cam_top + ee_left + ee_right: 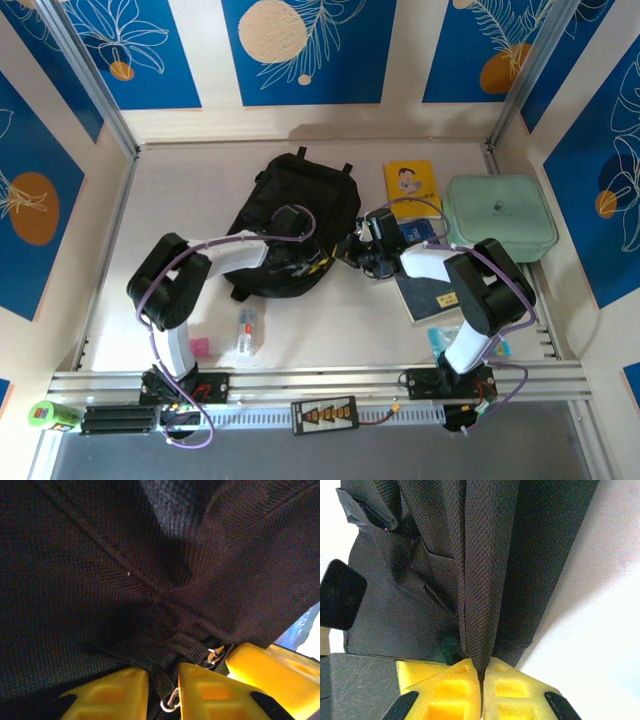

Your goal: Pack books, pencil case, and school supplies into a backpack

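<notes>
Over the middle of the table, both arms reach onto the black backpack, which lies flat between them with its top loop toward the far wall. The left gripper sits low on the pack's right side. Its yellow fingers are drawn nearly together, with only a slit between them. That slit is taken up by a black pull strap with a small metal ring at its end, so the jaws are pinching it against the dark woven fabric. Another yellow piece shows just to the right of these fingers, but what it belongs to cannot be told. The right gripper comes in from the right at the pack's near right edge, its jaws pressed tight together on an upright fold of the same black fabric. What the backpack holds cannot be seen. A yellow book with a cartoon figure lies on the table just right of the pack. Beside it, at the right wall, stands a mint-green case with its lid down. A dark blue book lies partly under the right arm. Near the front rail lie a small pink block, a clear packet and a teal packet.
</notes>
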Motion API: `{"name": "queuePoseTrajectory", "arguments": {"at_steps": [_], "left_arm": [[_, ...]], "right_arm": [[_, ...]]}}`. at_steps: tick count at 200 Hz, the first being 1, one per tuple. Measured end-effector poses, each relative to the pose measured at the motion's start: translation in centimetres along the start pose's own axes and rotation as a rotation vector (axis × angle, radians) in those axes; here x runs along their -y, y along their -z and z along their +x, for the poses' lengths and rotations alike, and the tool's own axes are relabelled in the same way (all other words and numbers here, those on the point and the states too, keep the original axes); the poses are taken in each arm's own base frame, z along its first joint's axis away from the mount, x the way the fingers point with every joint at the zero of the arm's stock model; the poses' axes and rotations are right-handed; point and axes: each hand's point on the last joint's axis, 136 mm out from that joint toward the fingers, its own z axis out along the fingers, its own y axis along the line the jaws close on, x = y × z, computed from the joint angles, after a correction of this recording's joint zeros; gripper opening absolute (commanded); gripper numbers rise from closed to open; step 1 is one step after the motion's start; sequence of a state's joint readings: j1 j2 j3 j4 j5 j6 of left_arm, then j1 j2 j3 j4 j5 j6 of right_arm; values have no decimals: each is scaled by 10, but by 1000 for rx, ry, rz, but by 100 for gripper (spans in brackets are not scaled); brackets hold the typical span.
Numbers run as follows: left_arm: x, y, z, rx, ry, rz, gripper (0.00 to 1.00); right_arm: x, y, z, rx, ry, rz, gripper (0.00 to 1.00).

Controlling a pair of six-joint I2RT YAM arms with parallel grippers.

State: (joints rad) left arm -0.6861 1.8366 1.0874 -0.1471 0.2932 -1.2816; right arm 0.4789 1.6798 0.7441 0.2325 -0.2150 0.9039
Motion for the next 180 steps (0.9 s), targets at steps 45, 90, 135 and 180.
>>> {"name": "queuePoseTrajectory", "arguments": {"at_steps": [45, 90, 135, 180], "left_arm": [[-2, 0, -6, 33, -18, -12, 5], [-7, 7, -6, 57, -50, -47, 0], [2, 35, -4, 82, -98, -37, 0], [-6, 48, -3, 101, -138, -75, 0]], "right_arm": [[-1, -1, 2, -5, 3, -3, 8], [2, -1, 2, 2, -7, 14, 6], [-1, -1, -1, 10, -20, 25, 6], [-4, -3, -10, 23, -36, 48, 5]]}}
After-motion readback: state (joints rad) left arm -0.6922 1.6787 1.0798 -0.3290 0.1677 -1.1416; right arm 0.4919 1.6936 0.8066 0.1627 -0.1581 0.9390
